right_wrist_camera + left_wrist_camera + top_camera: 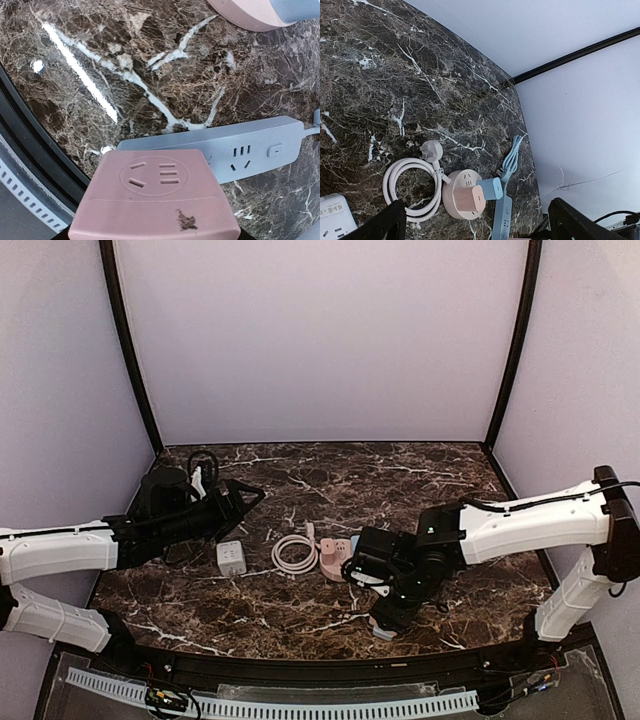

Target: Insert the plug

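Notably, the right claw (pixel 385 622) pinches the pink plug adapter (pixel 155 195), held over the blue power strip (pixel 250 150). Left claw (pixel 248 502) spread wide, well apart.

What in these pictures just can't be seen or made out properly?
Right wrist view: the pink square socket block fills the foreground, hiding the fingers of the right gripper; grip unclear.
Left wrist view: the white power strip is cut off by the bottom edge.

Marble table (pixel 400 475) carries white adapter (pixel 231 558), coiled cord (pixel 294 554), pink socket (pixel 331 556), blue strip (pixel 250 150).
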Motion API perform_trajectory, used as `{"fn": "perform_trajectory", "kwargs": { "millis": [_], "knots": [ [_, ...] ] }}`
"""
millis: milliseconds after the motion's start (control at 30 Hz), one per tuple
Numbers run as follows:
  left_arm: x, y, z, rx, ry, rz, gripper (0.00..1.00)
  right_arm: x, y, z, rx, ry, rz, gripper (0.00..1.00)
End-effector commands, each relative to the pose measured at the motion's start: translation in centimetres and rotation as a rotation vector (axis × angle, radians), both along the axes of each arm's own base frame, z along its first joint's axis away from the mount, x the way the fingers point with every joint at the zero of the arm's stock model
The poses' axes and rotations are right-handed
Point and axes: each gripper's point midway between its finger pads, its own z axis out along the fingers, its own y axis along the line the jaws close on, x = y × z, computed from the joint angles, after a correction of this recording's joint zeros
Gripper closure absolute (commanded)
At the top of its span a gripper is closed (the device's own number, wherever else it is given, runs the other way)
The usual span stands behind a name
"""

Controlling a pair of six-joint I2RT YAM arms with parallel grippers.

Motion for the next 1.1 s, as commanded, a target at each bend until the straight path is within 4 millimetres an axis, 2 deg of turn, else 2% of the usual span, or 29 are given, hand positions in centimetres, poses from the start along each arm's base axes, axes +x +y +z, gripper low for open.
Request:
{"fn": "perform_trajectory", "kwargs": {
  "millis": [0,233,500,700,867,1067],
  "knots": [
    [-0.3,-0.1,-0.5,0.016,-0.009,-0.016,0.01,-0.7,-1.7,-1.7,-0.118,0.048,0.029,1.0],
    [-0.3,-0.1,-0.6,0.017,-0.014,-0.017,0.01,-1.5,-2.2,-3.4,-0.169,0.104,0.027,1.0],
    [-0.4,-0.1,-0.7,0.015,-0.013,-0.021,0.01,-1.2,-2.1,-3.6,-0.239,0.113,0.02,1.0],
    [-0.4,0.0,-0.5,0.015,-0.02,-0.019,0.01,-1.6,-3.4,-4.7,-0.287,0.118,-0.021,1.0],
    [-0.4,-0.1,-0.7,0.015,-0.017,-0.021,0.01,-1.9,-3.8,-5.6,-0.267,0.123,-0.028,1.0],
    [-0.4,-0.1,-0.7,0.012,-0.016,-0.024,0.01,-2.2,-3.3,-6.4,-0.203,0.121,-0.051,1.0]
  ]
}}
